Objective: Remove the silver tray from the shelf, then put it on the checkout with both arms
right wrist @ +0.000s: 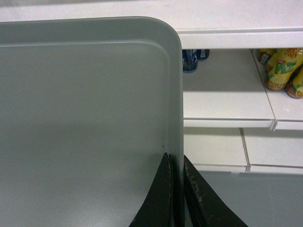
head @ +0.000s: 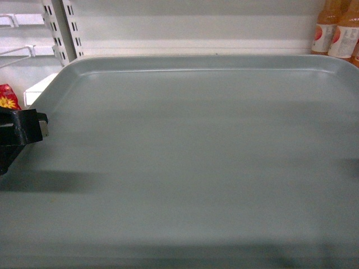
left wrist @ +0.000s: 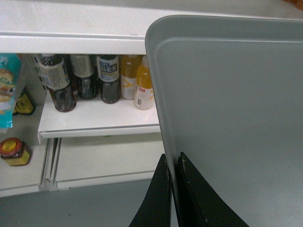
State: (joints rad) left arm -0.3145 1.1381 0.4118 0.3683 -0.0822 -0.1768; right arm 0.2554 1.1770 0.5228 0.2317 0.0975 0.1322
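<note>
The silver tray (head: 190, 162) fills almost the whole head view, held up close in front of the white shelf (head: 185, 28). My left gripper (left wrist: 173, 161) is shut on the tray's left rim (left wrist: 163, 118), one finger on each side of the edge. On the opposite side my right gripper (right wrist: 175, 161) is shut on the right rim (right wrist: 176, 104) the same way. Part of the left arm (head: 19, 131) shows at the tray's left edge in the head view. The tray (left wrist: 232, 118) hangs above grey floor, off the shelf boards. The checkout is out of view.
Dark and orange drink bottles (left wrist: 99, 78) stand on a lower shelf board (left wrist: 94, 123) to the left. Yellow-green cans (right wrist: 284, 71) sit on a board at the right. Orange bottles (head: 336, 28) show top right. Grey floor (left wrist: 85, 203) lies below the shelving.
</note>
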